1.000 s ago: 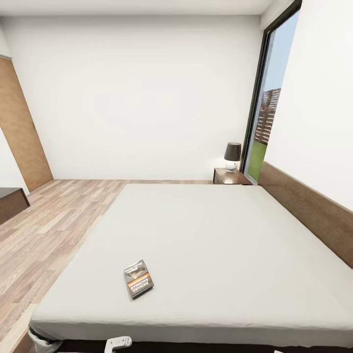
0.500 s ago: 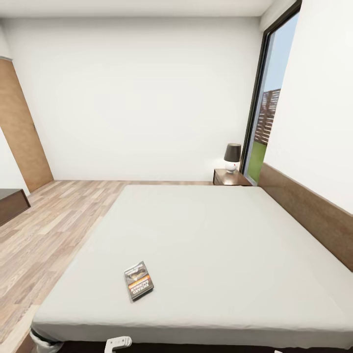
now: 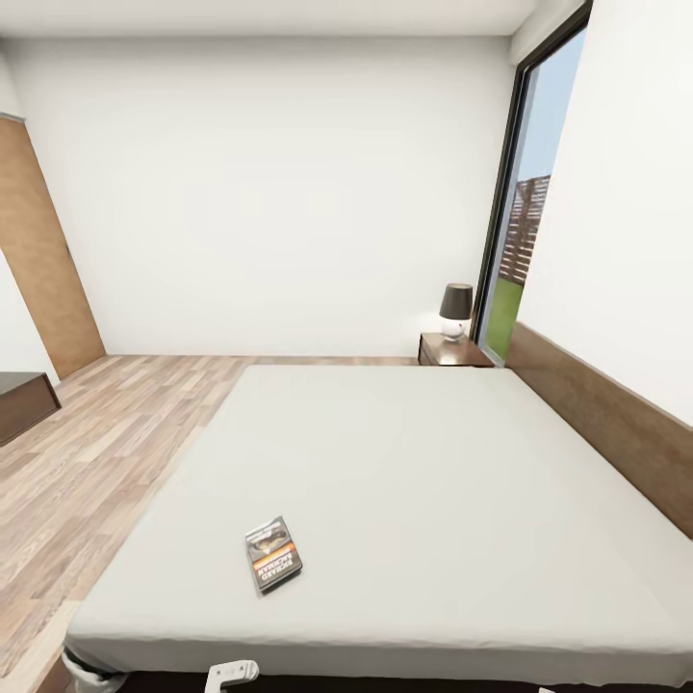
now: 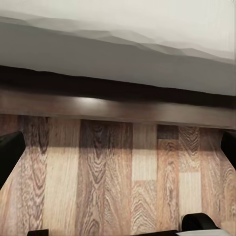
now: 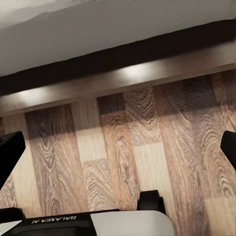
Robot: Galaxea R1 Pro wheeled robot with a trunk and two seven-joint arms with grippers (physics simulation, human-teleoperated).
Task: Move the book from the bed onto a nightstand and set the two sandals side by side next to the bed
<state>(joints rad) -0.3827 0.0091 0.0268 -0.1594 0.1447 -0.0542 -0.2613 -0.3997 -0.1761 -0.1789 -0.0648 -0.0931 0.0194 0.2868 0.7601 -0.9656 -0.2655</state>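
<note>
Grippers hang low beside the bed, both pointed at the plank floor. In the left wrist view the left gripper (image 4: 118, 147) has its dark fingertips (image 4: 10, 150) at opposite edges of the picture, spread wide with nothing between them but floor (image 4: 98, 172); ahead lies the dark wooden bed frame (image 4: 118, 105) with the pale mattress edge above it. The right wrist view gives the same arrangement: right gripper (image 5: 118, 150) spread wide and empty over the planks, the frame rail running aslant ahead, and part of the robot's base (image 5: 98, 223) with lettering just below.

From the head view, the bed (image 3: 404, 452) begins at the nearest edge of the picture. The book (image 3: 272, 554) lies flat on the mattress, close to the near edge and toward the left side, cover up, slightly turned. The headboard (image 3: 606, 414) runs along the right wall. Beyond the far corner of the mattress stands the nightstand (image 3: 452, 350), bearing a lamp (image 3: 456, 308) with a dark shade, next to the tall dark-framed window (image 3: 525, 202). A brown wood panel (image 3: 43, 250) and the end of a low dark cabinet (image 3: 24, 402) stand at far left.
</note>
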